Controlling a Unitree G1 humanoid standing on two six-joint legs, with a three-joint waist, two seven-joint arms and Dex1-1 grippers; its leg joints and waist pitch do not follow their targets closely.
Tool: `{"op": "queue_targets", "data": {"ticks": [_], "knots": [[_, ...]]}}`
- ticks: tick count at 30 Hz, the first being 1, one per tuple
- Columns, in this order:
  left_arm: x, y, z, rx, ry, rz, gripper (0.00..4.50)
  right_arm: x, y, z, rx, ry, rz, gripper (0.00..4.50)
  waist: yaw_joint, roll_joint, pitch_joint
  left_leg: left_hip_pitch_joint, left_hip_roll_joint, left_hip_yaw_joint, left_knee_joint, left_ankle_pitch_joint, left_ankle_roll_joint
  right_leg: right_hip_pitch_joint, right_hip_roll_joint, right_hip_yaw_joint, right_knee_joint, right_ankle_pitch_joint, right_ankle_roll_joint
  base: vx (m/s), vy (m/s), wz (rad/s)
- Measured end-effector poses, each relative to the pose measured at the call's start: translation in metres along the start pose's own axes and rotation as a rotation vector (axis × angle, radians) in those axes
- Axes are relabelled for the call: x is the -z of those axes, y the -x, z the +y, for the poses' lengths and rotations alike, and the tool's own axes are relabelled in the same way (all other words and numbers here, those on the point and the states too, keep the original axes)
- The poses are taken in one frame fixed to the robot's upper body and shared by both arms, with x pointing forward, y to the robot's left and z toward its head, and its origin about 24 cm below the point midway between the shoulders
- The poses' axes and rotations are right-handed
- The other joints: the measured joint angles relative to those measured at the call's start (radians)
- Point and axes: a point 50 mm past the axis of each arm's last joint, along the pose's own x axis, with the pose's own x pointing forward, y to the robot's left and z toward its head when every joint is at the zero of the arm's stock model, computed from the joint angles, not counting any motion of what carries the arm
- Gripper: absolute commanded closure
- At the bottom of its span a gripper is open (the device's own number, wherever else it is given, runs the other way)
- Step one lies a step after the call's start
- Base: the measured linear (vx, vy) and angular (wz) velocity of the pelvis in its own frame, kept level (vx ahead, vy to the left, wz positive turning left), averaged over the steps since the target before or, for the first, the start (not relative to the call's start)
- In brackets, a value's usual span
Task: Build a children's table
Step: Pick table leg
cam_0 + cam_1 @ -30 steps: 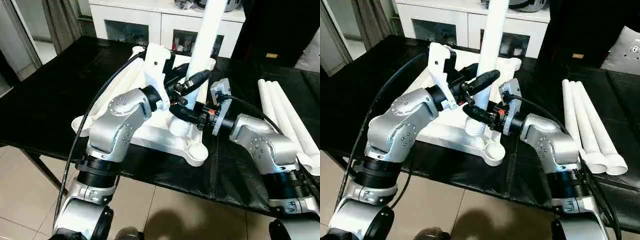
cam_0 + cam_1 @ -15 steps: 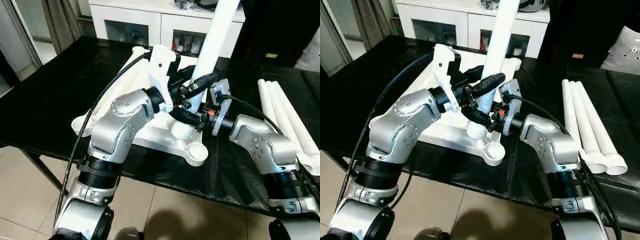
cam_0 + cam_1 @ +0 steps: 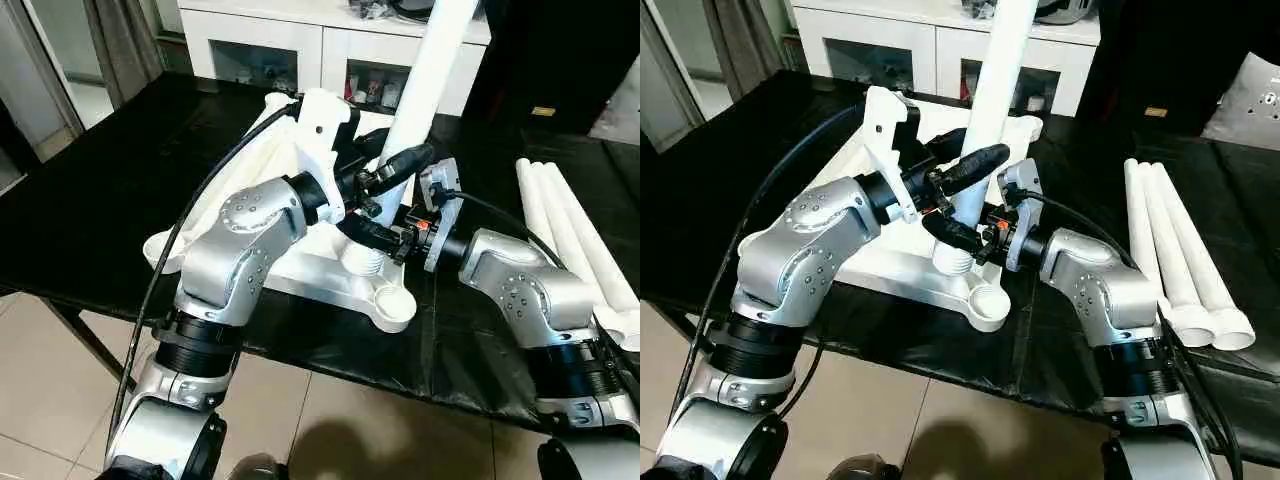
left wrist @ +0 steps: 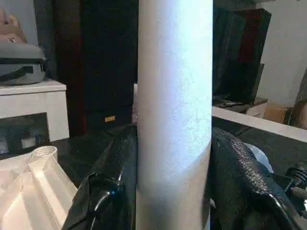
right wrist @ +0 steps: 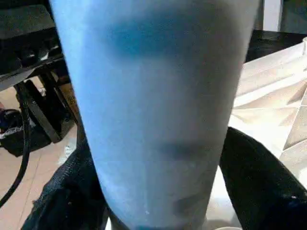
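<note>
The top of the upright leg (image 3: 432, 60) is cut off by the frame edge, and its lower end, where it meets a corner socket (image 3: 362, 262) of the inverted children's table (image 3: 902, 262), is partly hidden behind the two end effectors. From the head views the contact between the right end effector's fingers and the tube is hard to make out. The left arm is bent across the middle of the scene, its left end effector (image 3: 392, 168) reaching level to the leg from the side; in the left wrist view both black fingers (image 4: 111, 191) are seen pressed against the white tube, clamped on it. The right arm comes in from the opposite side, lower down, with the right end effector (image 3: 372, 233) set around the leg just above the socket; in the right wrist view its fingers (image 5: 259, 182) stand slightly clear of the tube on either side, spread apart and holding nothing. The table lies on the black tabletop (image 3: 100, 190), directly beneath both end effectors. Three spare legs (image 3: 1175, 255) lie side by side, well apart to the outside of the right end effector.
</note>
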Motion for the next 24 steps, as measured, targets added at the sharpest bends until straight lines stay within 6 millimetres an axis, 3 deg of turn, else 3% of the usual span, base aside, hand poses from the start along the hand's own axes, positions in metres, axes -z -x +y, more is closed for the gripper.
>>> {"op": "queue_targets", "data": {"ticks": [10,24], "knots": [[0.0007,-0.0004,-0.0016,0.021,-0.003,0.006,2.67,-0.0003,0.0001,-0.0001,0.000,-0.004,-0.005,1.17,0.000,0.000,0.000,0.000,0.000,0.000,0.000,0.000,0.000,0.000,0.000,0.000,0.000,0.000,0.000,0.000,0.000,0.00],[0.0014,0.0001,-0.0007,0.014,-0.011,0.013,2.67,0.0009,-0.0024,0.0023,-0.016,-0.022,-0.010,2.40,0.001,0.001,0.000,0.000,0.000,0.000,0.000,0.000,0.000,0.000,0.000,0.000,0.000,0.000,0.000,0.000,0.000,0.00]]}}
